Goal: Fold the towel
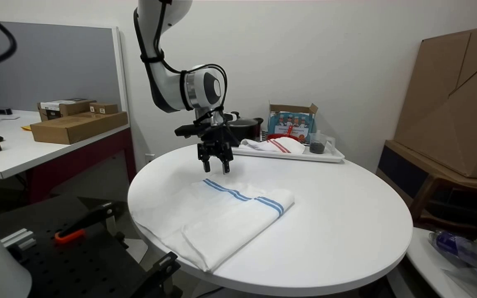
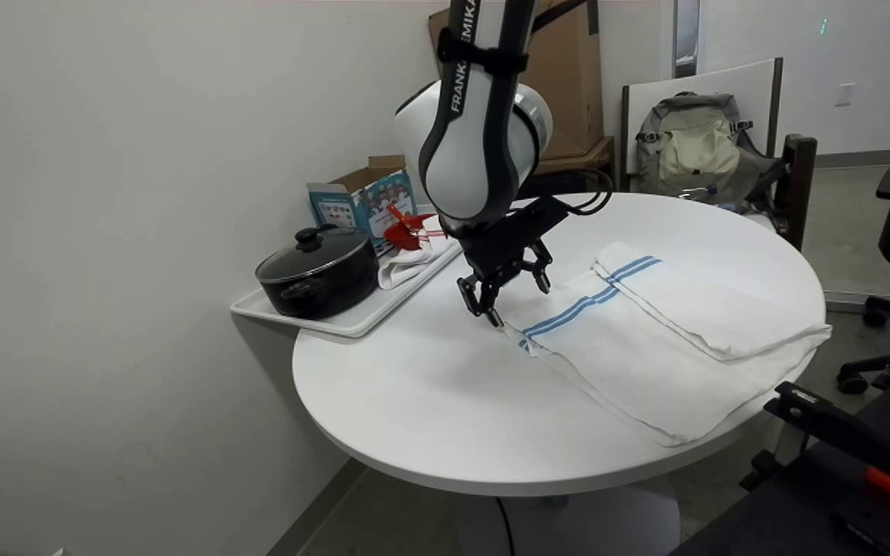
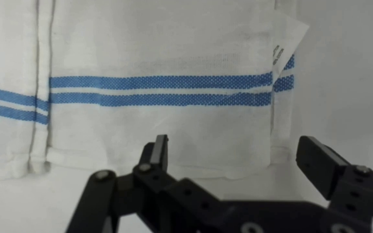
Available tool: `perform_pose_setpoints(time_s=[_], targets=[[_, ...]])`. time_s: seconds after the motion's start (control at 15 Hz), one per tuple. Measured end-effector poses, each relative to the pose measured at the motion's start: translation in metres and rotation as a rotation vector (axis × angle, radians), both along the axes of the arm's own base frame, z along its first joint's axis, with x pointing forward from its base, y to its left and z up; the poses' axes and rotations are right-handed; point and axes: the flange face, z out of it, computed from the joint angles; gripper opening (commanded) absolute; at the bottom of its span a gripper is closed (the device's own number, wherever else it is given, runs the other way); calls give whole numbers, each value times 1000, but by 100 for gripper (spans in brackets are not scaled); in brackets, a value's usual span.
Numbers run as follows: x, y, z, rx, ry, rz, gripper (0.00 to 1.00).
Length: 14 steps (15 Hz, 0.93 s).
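Pot (image 2: pixel 325 284), black, lidded: well left of the jaws in an exterior view, on a white tray (image 2: pixel 358 319).
Box (image 2: pixel 378 202), blue, top open: left of the jaws, behind the pot.
Cloth (image 2: pixel 408 267), white with red stripes: left of the jaws, on the tray.
Gripper (image 2: pixel 520 301), black: jaws spread wide, pointing down over a round table (image 2: pixel 429 401).
Towel (image 2: pixel 653 359), white, blue double stripe: on the table, right of the jaws, one side folded over on top, striped end nearest them; in the wrist view its hem shows between the jaws. Fingertip contact: cannot be told.
Backpack (image 2: pixel 696 147), grey: well right of the jaws, beyond the table.
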Motion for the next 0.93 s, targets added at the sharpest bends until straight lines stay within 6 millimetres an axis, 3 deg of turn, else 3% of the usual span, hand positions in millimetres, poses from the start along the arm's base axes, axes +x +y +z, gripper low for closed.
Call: perform_pose_setpoints(time_s=[0.27, 0.33, 0.93], targets=[[-1, -1, -13, 12, -7, -11, 98], [-2, -1, -16, 14, -7, -11, 78], [0, 5, -20, 42, -25, -24, 13]])
